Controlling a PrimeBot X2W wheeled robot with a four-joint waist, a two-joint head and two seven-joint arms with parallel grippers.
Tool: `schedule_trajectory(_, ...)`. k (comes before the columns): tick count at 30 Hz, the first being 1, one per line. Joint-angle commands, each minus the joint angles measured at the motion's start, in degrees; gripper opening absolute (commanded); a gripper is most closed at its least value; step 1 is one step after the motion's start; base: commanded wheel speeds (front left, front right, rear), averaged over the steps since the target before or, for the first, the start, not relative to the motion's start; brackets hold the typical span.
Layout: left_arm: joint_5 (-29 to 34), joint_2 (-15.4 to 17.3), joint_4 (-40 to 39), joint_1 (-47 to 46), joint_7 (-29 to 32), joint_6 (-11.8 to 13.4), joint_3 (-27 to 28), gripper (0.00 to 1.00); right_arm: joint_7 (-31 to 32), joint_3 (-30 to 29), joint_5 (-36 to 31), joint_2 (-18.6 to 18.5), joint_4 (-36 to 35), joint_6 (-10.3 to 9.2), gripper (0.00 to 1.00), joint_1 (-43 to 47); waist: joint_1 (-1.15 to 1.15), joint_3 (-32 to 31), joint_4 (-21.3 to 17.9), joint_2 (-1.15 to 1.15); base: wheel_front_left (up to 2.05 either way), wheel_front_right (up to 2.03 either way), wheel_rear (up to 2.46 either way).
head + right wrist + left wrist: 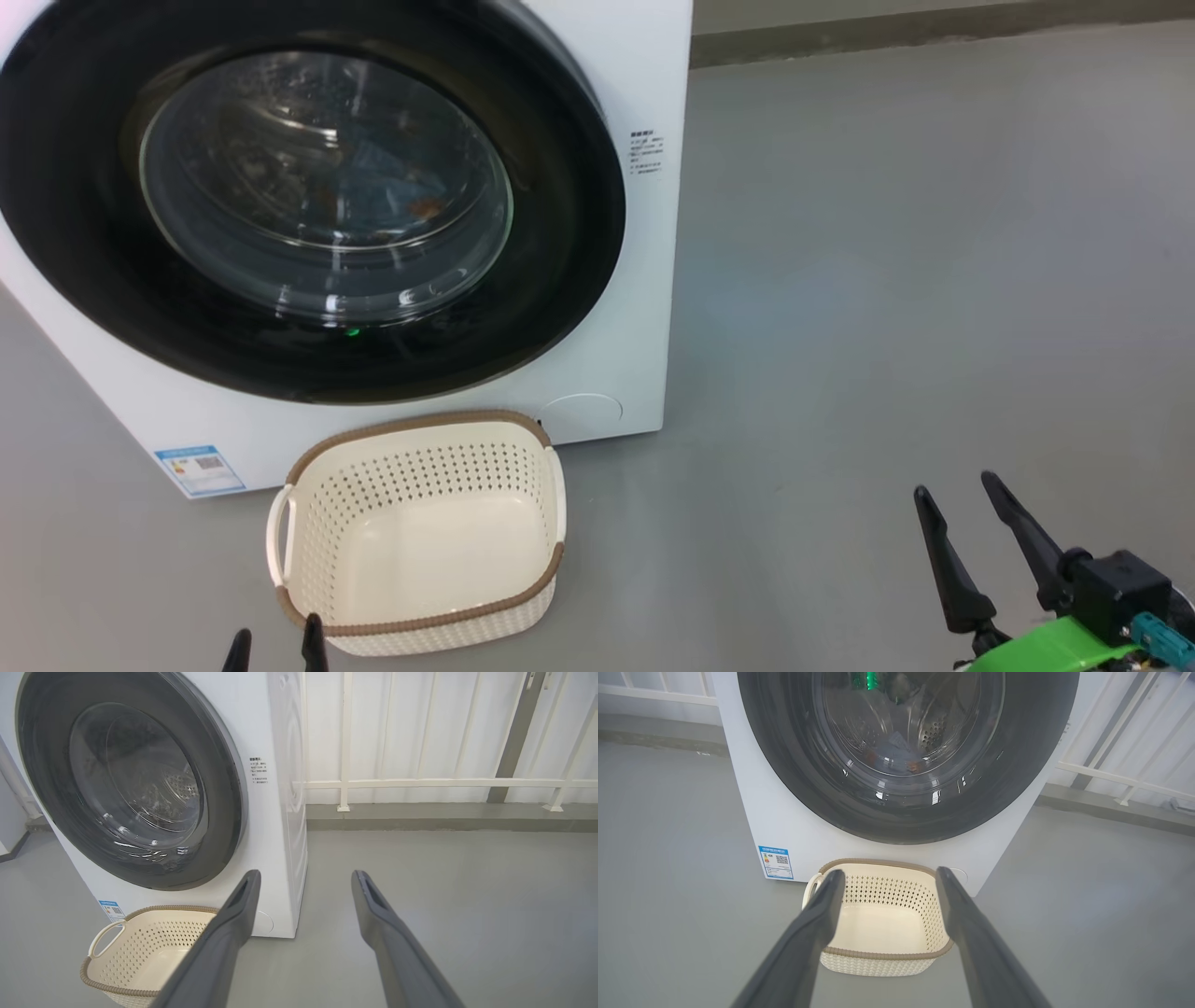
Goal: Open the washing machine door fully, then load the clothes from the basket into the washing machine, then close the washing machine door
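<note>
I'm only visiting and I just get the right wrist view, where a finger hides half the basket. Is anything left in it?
Observer: No. In the head view the basket is empty down to its floor.
Operator: Where are the clothes, then?
Observer: Inside the washer. Blue clothes show through the glass of the shut door.
Operator: And the other gripper?
Observer: The left gripper is open and empty, with its fingers pointing toward the basket.
</note>
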Motion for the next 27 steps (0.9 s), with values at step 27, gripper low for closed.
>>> schedule_trajectory(27,2.02,0.56,-2.24,1.07,-0.37,-0.32,3.11,1.0,-0.27,-2.21,-1.67,1.54,0.79,-0.33,1.0,2.21,0.01,-2.34,1.25,0.0,0.0,0.0,0.0)
